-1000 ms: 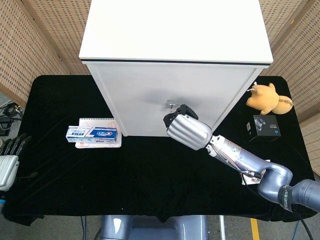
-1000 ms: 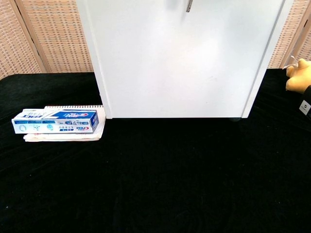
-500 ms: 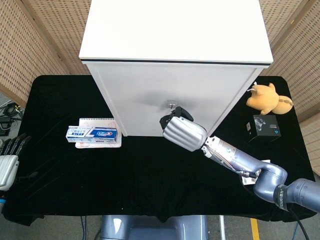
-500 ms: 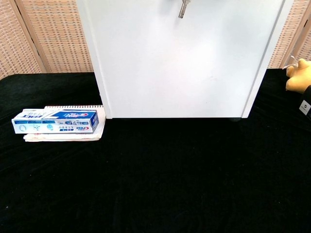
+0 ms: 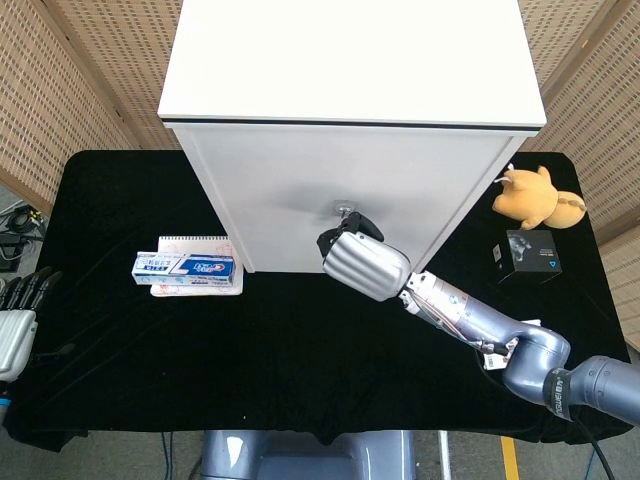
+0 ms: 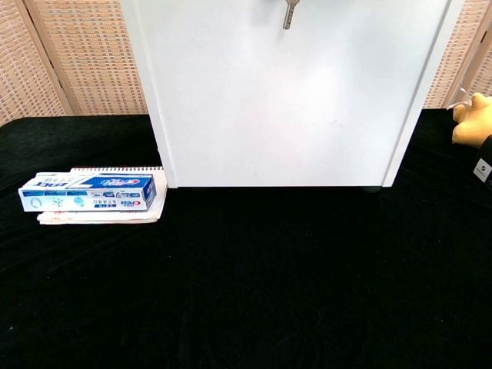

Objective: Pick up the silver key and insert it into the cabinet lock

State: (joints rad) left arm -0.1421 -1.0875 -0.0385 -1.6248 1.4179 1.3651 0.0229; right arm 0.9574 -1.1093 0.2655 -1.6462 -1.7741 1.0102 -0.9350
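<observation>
One black-covered surface [image 5: 300,350] filled the lower part of both views, backed by woven tan screens [image 5: 80,70]. On it stood one tall white cabinet [image 5: 350,190], the largest thing present, its plain front facing the cameras.

One silver arm [image 5: 480,325], the robot's right, reached in from the lower right of the head view toward the cabinet front. Its right hand [image 5: 362,262] was raised just below the single lock [image 5: 344,208], with its ribbed silver back toward the camera and its dark fingers [image 5: 340,238] curled up at the cabinet face. In the chest view, one silver key [image 6: 289,11] hung at the top edge of the picture against the cabinet front, at the lock's height; whether it sat in the lock could not be told. The fingers hid their own tips, but that hand was gripping the key.

The left hand [image 5: 18,320] lay at the far left edge of the head view, off the surface, holding nothing, its dark fingers straight and a little apart.

To the left of the cabinet lay one spiral notebook [image 5: 192,268] with one blue-and-white toothpaste box [image 5: 186,265] resting on top of it. To the right sat one tan plush toy [image 5: 533,197], and just in front of it one small black box [image 5: 531,254].
</observation>
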